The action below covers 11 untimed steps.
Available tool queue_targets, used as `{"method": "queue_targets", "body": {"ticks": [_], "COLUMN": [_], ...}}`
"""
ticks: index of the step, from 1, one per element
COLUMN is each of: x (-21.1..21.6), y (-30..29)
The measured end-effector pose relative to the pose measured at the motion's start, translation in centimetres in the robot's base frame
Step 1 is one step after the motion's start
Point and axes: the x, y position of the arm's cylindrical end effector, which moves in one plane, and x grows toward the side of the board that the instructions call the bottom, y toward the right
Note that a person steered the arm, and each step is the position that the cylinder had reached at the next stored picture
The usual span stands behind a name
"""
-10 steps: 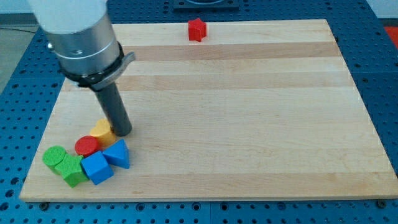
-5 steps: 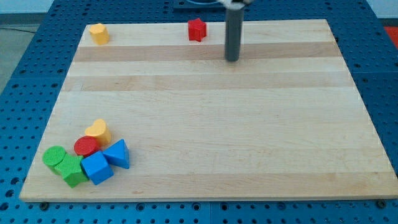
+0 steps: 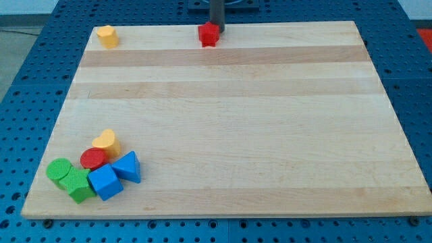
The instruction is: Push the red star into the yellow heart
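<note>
The red star (image 3: 209, 35) sits at the top edge of the wooden board (image 3: 229, 115), a little left of centre. My tip (image 3: 217, 27) is at the view's top, touching the star's upper right side. The yellow heart (image 3: 106, 142) lies at the lower left, at the top of a cluster of blocks, far from the star.
A yellow block (image 3: 106, 36) sits at the top left corner. The lower left cluster holds a red cylinder (image 3: 94, 159), a blue triangular block (image 3: 127, 167), a blue cube (image 3: 104, 182) and two green blocks (image 3: 59, 169) (image 3: 79, 185).
My tip moved from right of the red star up and left to the star's top right side. The star has shifted slightly left and down.
</note>
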Motion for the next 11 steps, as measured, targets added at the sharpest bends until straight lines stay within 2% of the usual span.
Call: {"method": "queue_targets", "body": {"ticks": [3, 5, 8, 10, 11], "x": [8.5, 13.5, 17.0, 21.5, 22.3], "y": [-7.9, -7.9, -2.6, -3.1, -4.2]}}
